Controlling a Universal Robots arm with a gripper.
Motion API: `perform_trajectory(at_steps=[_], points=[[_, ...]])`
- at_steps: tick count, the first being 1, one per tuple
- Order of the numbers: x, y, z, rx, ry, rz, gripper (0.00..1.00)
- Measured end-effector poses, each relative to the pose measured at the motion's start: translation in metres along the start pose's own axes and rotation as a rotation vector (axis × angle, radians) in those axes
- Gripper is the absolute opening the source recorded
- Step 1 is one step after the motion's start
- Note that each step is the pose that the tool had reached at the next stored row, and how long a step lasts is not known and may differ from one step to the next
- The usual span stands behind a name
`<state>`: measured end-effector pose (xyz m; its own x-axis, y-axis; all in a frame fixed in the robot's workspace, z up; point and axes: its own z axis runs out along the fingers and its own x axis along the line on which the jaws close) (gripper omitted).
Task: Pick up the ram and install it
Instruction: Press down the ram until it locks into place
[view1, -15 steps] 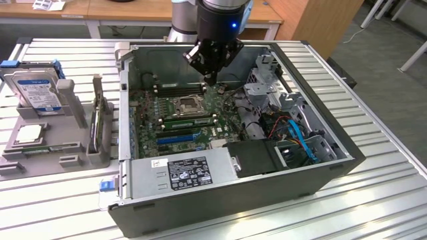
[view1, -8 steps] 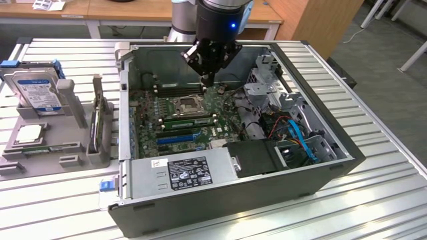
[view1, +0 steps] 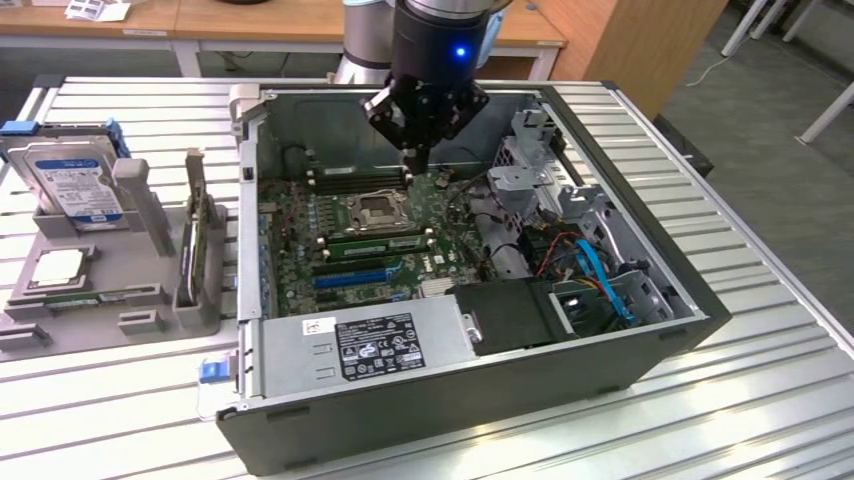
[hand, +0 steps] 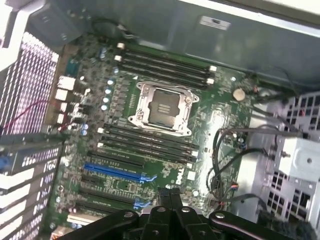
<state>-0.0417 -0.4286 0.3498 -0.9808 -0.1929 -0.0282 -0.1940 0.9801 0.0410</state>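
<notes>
An open computer case lies on the table with its motherboard facing up. A long thin green stick, the ram, lies along the memory slots just on the near side of the CPU socket and looks seated there. My gripper hangs above the board near the far memory slots, apart from the ram. Its fingers are shut with nothing between them. The wrist view looks down on the socket, the black slot rows and my closed fingertips.
A grey holder at the exterior view's left carries a hard drive, a CPU chip and a thin dark slab standing on edge. Cables and a drive cage crowd the case's right side. A blue expansion slot is nearby.
</notes>
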Motion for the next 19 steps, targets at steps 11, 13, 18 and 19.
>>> perform_trajectory(at_steps=[11, 13, 18, 19], points=[[0.0000, 0.0000, 0.0005, 0.0056, -0.0082, 0.199, 0.11], [0.0000, 0.0000, 0.0006, 0.0067, -0.0097, 0.236, 0.11], [0.0000, 0.0000, 0.0007, 0.0086, -0.0123, 0.301, 0.11], [0.0000, 0.0000, 0.0007, 0.0085, -0.0123, 0.301, 0.11]])
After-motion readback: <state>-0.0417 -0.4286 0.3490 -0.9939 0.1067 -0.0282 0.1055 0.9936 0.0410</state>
